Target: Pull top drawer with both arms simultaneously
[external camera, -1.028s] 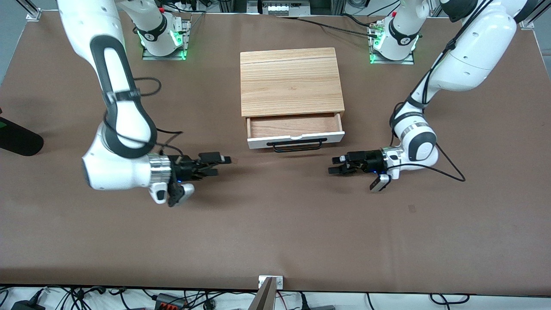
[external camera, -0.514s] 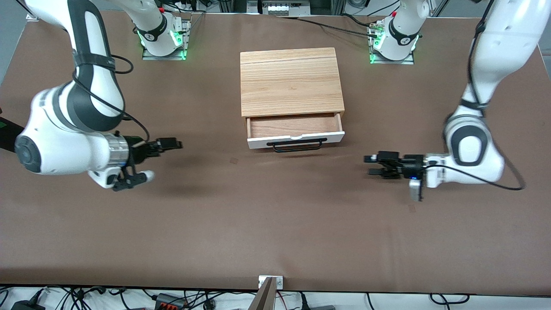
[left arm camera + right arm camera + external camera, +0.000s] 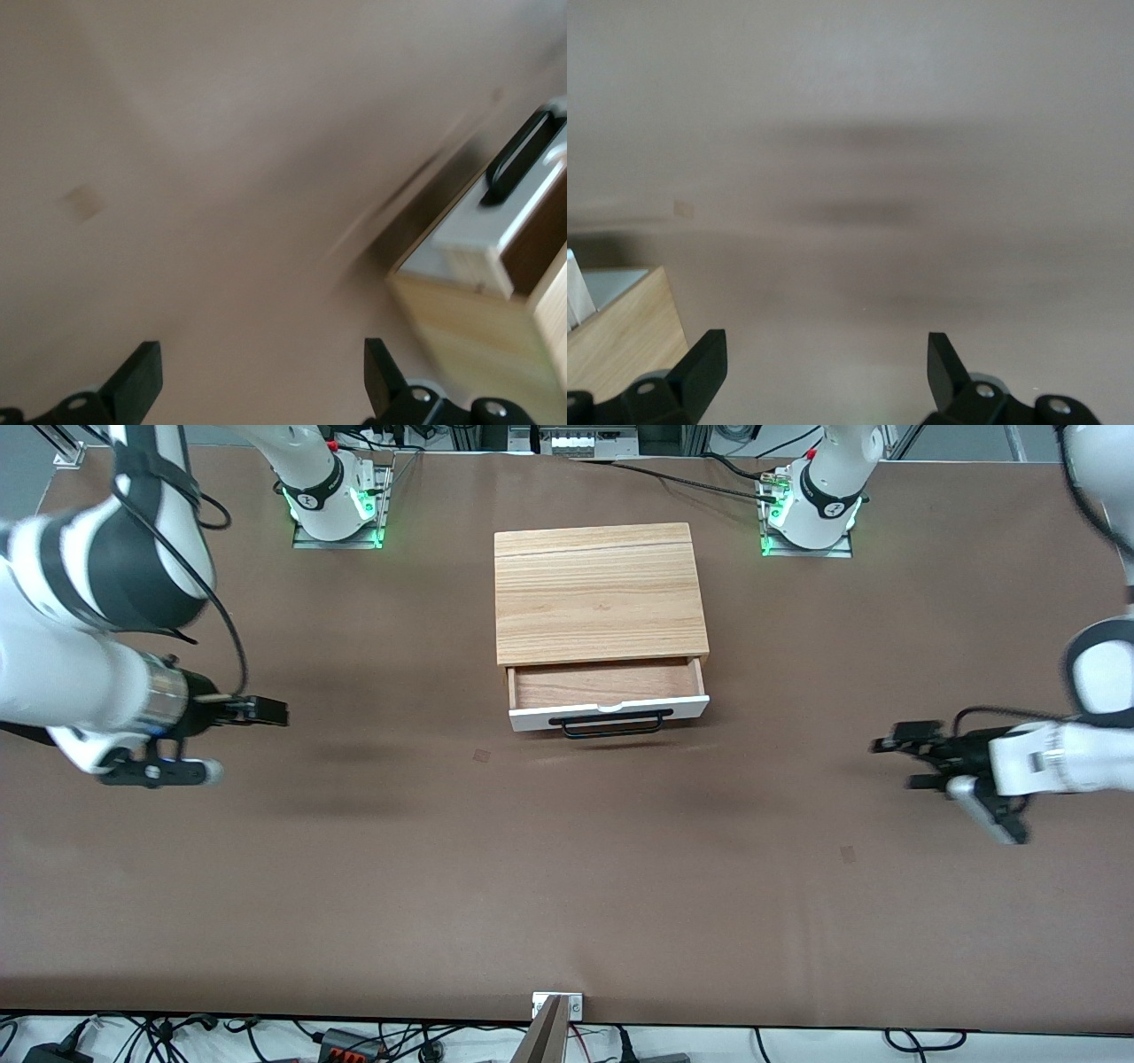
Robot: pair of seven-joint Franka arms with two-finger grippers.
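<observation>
The light-wood cabinet [image 3: 601, 593] stands mid-table. Its top drawer [image 3: 609, 710] is partly out, showing the wood inside, white front and black bar handle [image 3: 609, 725]. My right gripper [image 3: 270, 711] hangs open and empty over bare table toward the right arm's end, well clear of the drawer. My left gripper [image 3: 899, 760] is open and empty over bare table toward the left arm's end. In the left wrist view the gripper [image 3: 259, 372] frames table only, with the drawer [image 3: 496, 239] and handle [image 3: 523, 155] off to one side. The right wrist view shows the gripper [image 3: 824, 363] beside a cabinet corner [image 3: 620, 336].
The two arm bases [image 3: 332, 500] [image 3: 811, 505] stand along the table's edge farthest from the front camera, with cables between them. A small metal bracket [image 3: 556, 1005] sits at the table edge nearest the camera. Brown table mat [image 3: 567, 868] surrounds the cabinet.
Both arms have swung outward from in front of the drawer toward their own ends of the table. The drawer has not moved. Both grippers stayed open.
</observation>
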